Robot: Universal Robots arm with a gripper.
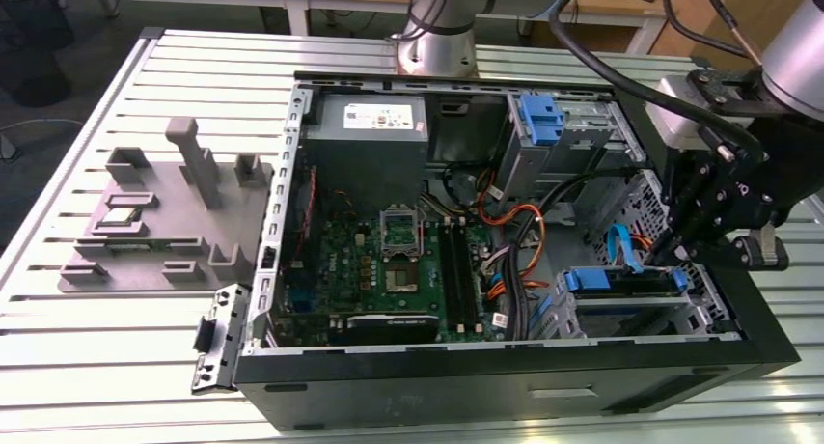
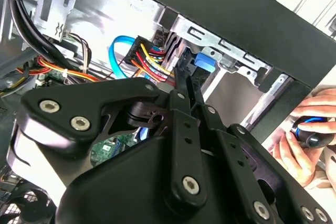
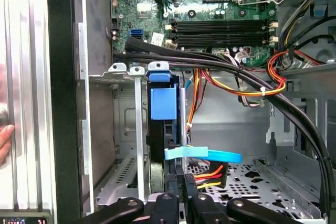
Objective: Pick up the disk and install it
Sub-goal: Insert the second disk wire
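The disk (image 1: 624,282) stands on edge in the drive cage at the front corner of the open computer case, toward the exterior view's right, its blue rail facing up. In the first wrist view the disk (image 3: 161,106) sits in its slot between metal guides, blue tab outward. My gripper (image 1: 672,261) hangs just above that cage. In both wrist views its black fingers lie close together, and the gripper (image 2: 185,81) tips sit right at the disk's cable end. Whether they touch it is hidden. The gripper (image 3: 176,177) sits beside the disk's edge.
A light blue data cable (image 3: 205,155) and red-yellow power wires (image 3: 207,174) cross close to the fingers. Thick black cables (image 3: 220,64) run beside the cage. A second blue bracket (image 1: 541,121) stands in the far bay. A person's hand (image 2: 307,137) rests outside the case wall.
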